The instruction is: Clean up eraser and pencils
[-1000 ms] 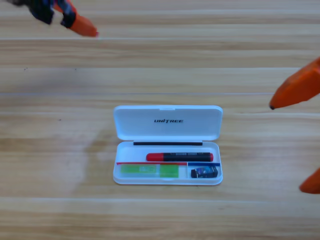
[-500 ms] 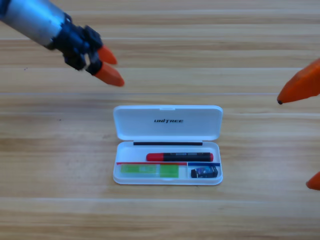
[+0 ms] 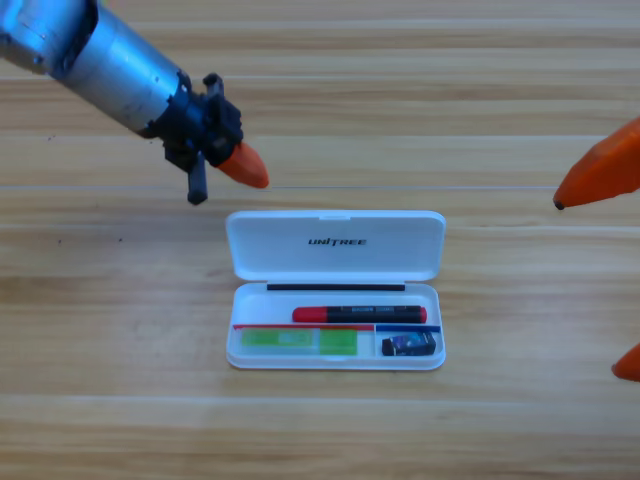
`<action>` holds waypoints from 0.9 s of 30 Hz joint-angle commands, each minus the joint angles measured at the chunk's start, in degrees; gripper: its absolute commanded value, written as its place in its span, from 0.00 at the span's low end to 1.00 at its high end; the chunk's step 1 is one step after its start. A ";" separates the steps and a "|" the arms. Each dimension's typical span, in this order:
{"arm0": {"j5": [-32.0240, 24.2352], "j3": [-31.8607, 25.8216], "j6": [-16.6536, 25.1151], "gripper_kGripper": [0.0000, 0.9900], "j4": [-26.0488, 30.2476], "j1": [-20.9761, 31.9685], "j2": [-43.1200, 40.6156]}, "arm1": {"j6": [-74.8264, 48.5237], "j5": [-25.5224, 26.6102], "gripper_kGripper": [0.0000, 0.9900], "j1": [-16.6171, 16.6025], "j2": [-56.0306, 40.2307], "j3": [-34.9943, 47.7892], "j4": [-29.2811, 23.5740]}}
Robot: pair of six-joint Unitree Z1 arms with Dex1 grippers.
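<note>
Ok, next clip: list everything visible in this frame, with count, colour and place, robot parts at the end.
white case: one, white, open at the table's middle, lid folded back toward the top
black-and-red pencil: one, black barrel with red cap and tip, lying in the case's upper slot
green pencil: one, translucent light green, in the case's lower left compartment
eraser: one, black and blue wrapper, in the case's lower right compartment
table: one, light wood, under everything
left gripper: one, black with orange jaws, above the lid's upper left corner, not touching it
right gripper: one, orange jaws only, waiting at the right edge
</note>
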 commanded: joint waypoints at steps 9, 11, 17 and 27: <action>1.79 2.84 1.21 0.00 -2.47 -1.22 5.77 | 0.51 0.52 0.96 -1.55 -0.38 1.98 -1.13; 1.53 2.84 1.29 0.00 -1.94 -1.31 5.95 | 0.51 0.52 0.96 -1.55 -0.38 1.98 -1.13; 0.56 2.05 1.82 0.00 0.96 -2.37 5.77 | 0.60 0.52 0.96 -1.55 -0.38 1.80 -1.13; -1.46 2.05 1.91 0.00 5.88 -5.53 1.12 | 0.69 0.88 0.96 -1.55 -0.38 1.89 -1.13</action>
